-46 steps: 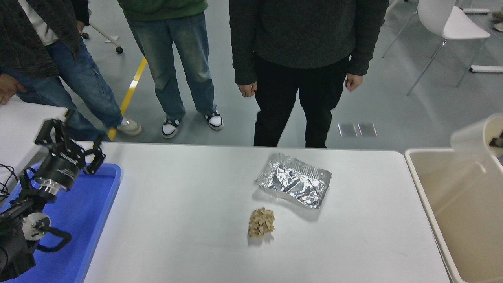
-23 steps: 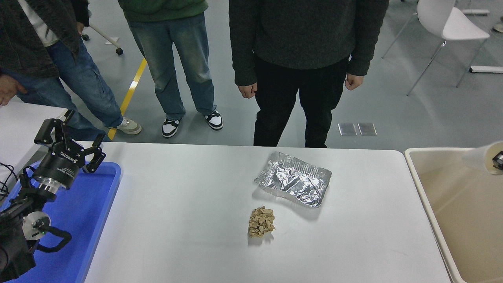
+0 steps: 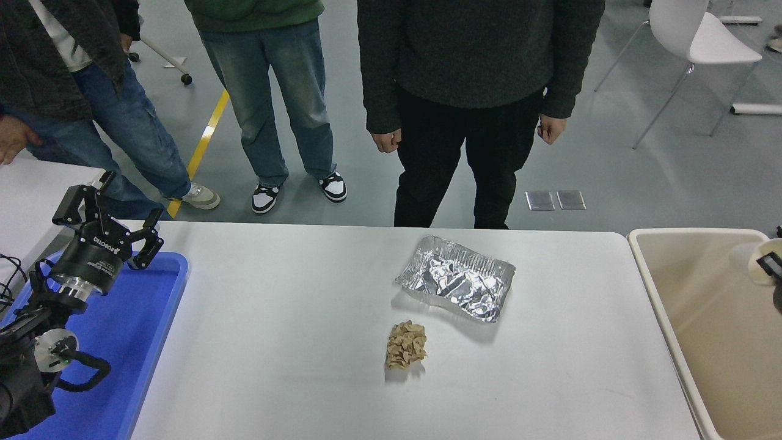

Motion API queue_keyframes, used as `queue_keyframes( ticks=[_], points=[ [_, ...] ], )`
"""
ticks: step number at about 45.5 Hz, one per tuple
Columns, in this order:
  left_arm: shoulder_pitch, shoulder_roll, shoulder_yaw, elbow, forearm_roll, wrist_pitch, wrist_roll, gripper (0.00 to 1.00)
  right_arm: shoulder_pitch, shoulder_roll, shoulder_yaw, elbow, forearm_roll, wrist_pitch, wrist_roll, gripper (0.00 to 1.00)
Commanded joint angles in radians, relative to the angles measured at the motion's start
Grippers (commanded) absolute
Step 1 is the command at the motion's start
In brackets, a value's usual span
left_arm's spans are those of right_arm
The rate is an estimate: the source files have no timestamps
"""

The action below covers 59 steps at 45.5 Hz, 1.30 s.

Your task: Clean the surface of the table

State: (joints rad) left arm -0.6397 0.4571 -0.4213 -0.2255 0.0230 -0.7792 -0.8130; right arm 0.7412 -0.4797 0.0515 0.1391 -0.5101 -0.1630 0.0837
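While the right gripper (image 3: pixel 771 275) is carrying a pale cup (image 3: pixel 760 261) lower over the beige bin (image 3: pixel 684 342), cleanup is advancing.
Its jaws' state I cannot tell; left gripper (image 3: pixel 109 211) is hanging released; 2 scraps are waiting on the table surface (image 3: pixel 275 342), well left of them.

A robotics lab or test hall is indicated. A grey sealed floor (image 3: pixel 641 159) with a yellow marking line (image 3: pixel 204 137) is seen beyond the white table surface (image 3: pixel 293 342). Three standing onlookers (image 3: pixel 470 104) are gathered at the table's far edge. A white chair (image 3: pixel 696 36) is placed behind the table, to its far right, and a black robot arm (image 3: pixel 43 342) is mounted at the table's left end.
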Motion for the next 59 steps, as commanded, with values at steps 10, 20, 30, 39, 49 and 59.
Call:
queue_keyframes(
  ticks=[10,20,30,39,49,59],
  points=[
    [0.000,0.000,0.001,0.000,0.000,0.000,0.000,1.00,-0.020,0.058,0.004,-0.059,0.097,-0.015,-0.001,0.00],
    [0.000,0.000,0.001,0.000,0.000,0.000,0.000,1.00,-0.025,0.058,0.013,-0.059,0.110,-0.018,-0.002,0.09],
    [0.000,0.000,0.001,0.000,0.000,0.000,0.000,1.00,-0.023,0.056,0.017,-0.073,0.110,-0.046,-0.001,1.00],
    [0.000,0.000,0.001,0.000,0.000,0.000,0.000,1.00,-0.023,0.056,0.019,-0.072,0.110,-0.046,-0.001,1.00],
    [0.000,0.000,0.001,0.000,0.000,0.000,0.000,1.00,-0.019,0.056,0.019,-0.072,0.110,-0.046,-0.001,1.00],
    [0.000,0.000,-0.001,0.000,0.000,0.000,0.000,1.00,-0.014,0.056,0.008,-0.072,0.110,-0.043,-0.001,1.00]
  ],
)
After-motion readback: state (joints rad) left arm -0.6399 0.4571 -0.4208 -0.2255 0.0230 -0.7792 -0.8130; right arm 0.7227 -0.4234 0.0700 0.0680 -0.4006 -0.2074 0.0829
